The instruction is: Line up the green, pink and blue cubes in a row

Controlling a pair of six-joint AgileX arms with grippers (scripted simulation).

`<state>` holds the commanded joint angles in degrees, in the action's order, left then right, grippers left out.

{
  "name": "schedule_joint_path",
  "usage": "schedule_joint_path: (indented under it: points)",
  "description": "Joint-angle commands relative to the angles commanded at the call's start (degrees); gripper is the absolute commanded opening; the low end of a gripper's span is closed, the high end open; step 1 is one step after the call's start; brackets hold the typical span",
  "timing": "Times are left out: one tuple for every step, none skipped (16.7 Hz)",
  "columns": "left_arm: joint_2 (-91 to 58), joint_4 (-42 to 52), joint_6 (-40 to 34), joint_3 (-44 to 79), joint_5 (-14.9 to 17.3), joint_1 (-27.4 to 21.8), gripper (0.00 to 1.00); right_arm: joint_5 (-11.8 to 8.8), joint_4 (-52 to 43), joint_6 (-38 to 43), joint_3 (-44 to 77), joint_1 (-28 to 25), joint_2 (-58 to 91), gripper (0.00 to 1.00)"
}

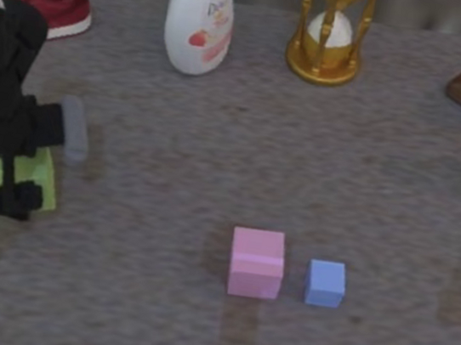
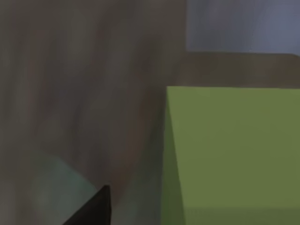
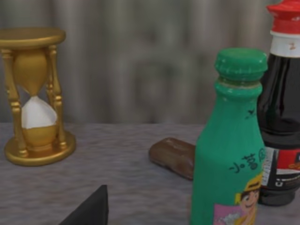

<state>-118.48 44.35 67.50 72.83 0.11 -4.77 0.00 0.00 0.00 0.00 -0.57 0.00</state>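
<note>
- The green cube [image 1: 39, 173] is seen in the top view at the table's left side, partly hidden under the left arm; in the left wrist view [image 2: 234, 154] it fills much of the picture, close to the camera, with one top face and one side face shown.
- The left gripper [image 1: 10, 197] is shown in the top view directly over the near part of the green cube. Whether its jaws are spread or closed, and whether the cube is held, cannot be told from either view; only one dark fingertip [image 2: 91, 208] is seen in the left wrist view, beside the cube.
- The pink cube [image 1: 256, 263] and the blue cube [image 1: 326, 283] are found only in the top view, side by side near the middle of the table, close together but apart, well away from the green cube.
- The right gripper is not seen in the top view; in the right wrist view only a dark finger [image 3: 89, 211] shows, so its jaws cannot be judged.
- A golden hourglass [image 3: 35, 98], a brown bar [image 3: 173, 157], a green bottle [image 3: 232, 150] and a dark sauce bottle [image 3: 283, 112] are shown in the right wrist view.
- A red shoe [image 1: 53, 2] and a white lotion bottle [image 1: 199, 18] appear only in the top view, along the far edge.
</note>
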Motion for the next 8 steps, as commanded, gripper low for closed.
schedule_joint_path:
  points:
    - [0.0,0.0,0.0,0.0,0.0,0.0,0.77,0.0,0.0,0.0,0.0,0.0,0.0,1.0]
    - [0.0,0.0,0.0,0.0,0.0,0.0,0.7,0.0,0.0,0.0,0.0,0.0,0.0,1.0]
    - [0.0,0.0,0.0,0.0,0.0,0.0,0.62,0.0,0.0,0.0,0.0,0.0,0.0,1.0]
    - [0.0,0.0,0.0,0.0,0.0,0.0,0.55,0.0,0.0,0.0,0.0,0.0,0.0,1.0]
    - [0.0,0.0,0.0,0.0,0.0,0.0,0.47,0.0,0.0,0.0,0.0,0.0,0.0,1.0]
    - [0.0,0.0,0.0,0.0,0.0,0.0,0.4,0.0,0.0,0.0,0.0,0.0,0.0,1.0]
    - [0.0,0.0,0.0,0.0,0.0,0.0,0.32,0.0,0.0,0.0,0.0,0.0,0.0,1.0]
    - [0.0,0.0,0.0,0.0,0.0,0.0,0.25,0.0,0.0,0.0,0.0,0.0,0.0,1.0]
